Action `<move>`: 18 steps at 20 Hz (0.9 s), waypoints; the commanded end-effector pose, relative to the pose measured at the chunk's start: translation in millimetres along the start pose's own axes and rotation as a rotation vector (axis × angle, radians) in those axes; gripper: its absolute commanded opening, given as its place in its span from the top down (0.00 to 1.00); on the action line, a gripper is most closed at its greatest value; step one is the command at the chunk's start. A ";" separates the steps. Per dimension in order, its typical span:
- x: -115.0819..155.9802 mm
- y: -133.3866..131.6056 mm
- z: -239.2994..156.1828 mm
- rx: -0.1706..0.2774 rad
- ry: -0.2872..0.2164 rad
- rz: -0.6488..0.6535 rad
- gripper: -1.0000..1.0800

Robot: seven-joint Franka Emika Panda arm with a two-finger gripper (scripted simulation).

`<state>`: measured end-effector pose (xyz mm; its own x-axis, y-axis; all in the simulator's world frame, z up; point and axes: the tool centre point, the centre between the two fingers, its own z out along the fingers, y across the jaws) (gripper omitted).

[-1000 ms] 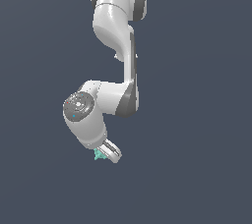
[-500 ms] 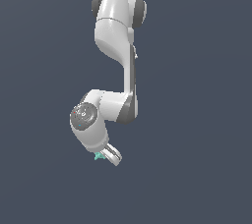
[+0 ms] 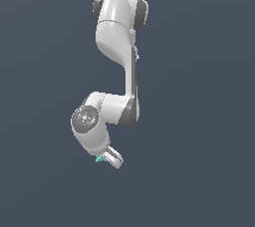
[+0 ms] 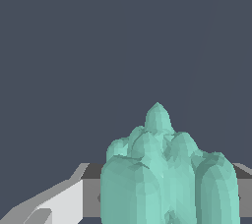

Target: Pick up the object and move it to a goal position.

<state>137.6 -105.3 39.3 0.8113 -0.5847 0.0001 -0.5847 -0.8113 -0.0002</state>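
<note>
The tool (image 3: pixel 108 158) is closed on the teal object (image 3: pixel 101 159), which sits between its fingers, so the pick seems done; moving it to the goal, which no view shows, is left

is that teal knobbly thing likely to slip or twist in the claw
Possibly. The teal object is lumpy with rounded knobs, so flat fingers likely touch only a few bumps and it might pivot. It looks rigid, and only about as wide as the claw's gap, so probably light.
</note>
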 end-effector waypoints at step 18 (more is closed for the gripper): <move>-15.4 -12.3 -20.6 0.000 0.000 0.000 1.00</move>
<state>133.2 -91.5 54.2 0.8109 -0.5852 -0.0010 -0.5852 -0.8109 0.0007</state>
